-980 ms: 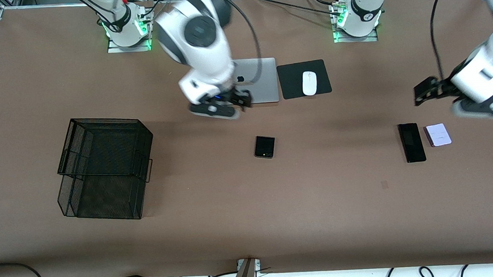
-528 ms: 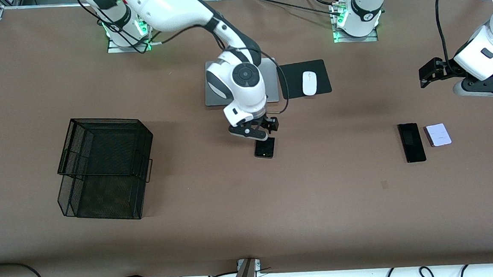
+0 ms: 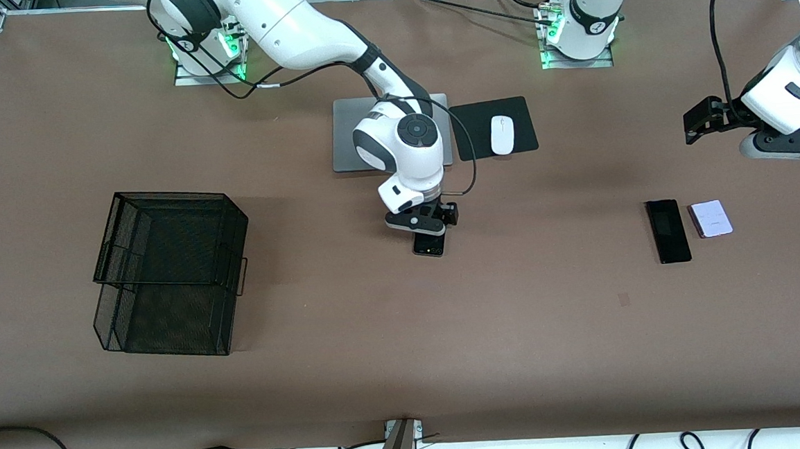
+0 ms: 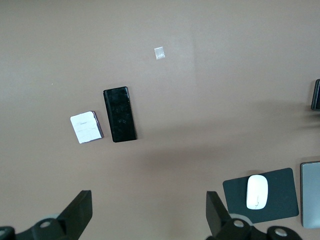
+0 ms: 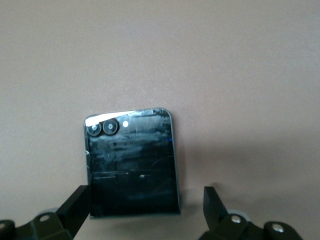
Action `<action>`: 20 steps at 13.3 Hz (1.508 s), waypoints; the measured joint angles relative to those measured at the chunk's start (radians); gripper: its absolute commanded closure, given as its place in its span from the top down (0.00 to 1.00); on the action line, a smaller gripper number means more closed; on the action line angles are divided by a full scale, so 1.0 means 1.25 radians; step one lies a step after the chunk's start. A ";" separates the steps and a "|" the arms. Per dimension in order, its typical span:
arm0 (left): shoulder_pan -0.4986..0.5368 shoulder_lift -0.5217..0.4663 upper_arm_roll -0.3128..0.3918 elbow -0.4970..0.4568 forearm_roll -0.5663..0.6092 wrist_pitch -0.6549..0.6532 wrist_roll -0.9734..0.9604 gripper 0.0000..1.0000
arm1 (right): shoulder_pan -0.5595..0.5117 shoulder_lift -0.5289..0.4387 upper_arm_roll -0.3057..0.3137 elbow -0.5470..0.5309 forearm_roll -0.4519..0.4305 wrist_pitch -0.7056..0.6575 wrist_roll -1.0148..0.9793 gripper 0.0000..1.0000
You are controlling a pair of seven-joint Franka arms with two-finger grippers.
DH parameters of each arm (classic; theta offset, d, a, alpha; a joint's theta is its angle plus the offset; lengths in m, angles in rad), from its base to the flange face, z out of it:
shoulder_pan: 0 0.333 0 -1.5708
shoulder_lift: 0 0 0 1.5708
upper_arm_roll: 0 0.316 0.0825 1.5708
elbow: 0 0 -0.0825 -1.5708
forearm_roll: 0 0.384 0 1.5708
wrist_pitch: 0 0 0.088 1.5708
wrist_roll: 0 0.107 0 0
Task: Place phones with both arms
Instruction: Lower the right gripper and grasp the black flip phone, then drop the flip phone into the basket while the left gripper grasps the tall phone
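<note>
**Right gripper low over the small black phone, left gripper waiting high**

At the centre of the front view, the right gripper (image 3: 422,224) hangs just over the small squarish black phone (image 3: 429,243), covering its upper edge. In the right wrist view its fingers (image 5: 75,206) stand wide apart, one on each side of the phone (image 5: 131,162), which lies flat on the brown table (image 3: 350,325); whether they touch it cannot be told, and nothing is gripped.

At the right edge of the front view, the left gripper (image 3: 784,145) waits over bare table, above the other two phones. Its fingers (image 4: 77,212) are spread wide and hold nothing.

The long black slab (image 3: 668,230) and the lavender-white phone (image 3: 711,219) lie side by side, just apart, at the right of the front view. The grey laptop (image 3: 346,134) sits in the upper middle, with the white mouse (image 3: 501,135) on a black mat (image 3: 526,123) beside it. A black wire basket (image 3: 167,273) stands at the left.
</note>
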 measured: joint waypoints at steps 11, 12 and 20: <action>0.000 0.000 -0.003 0.000 0.000 -0.001 0.000 1.00 | 0.017 0.041 -0.023 0.048 -0.044 0.042 -0.001 0.11; 0.000 0.000 -0.004 0.000 0.000 -0.001 0.000 1.00 | 0.017 0.042 -0.025 0.049 -0.044 0.028 -0.001 0.11; 0.057 0.130 0.004 -0.044 0.002 0.016 0.003 1.00 | -0.072 -0.196 -0.049 0.070 0.036 -0.392 -0.313 0.11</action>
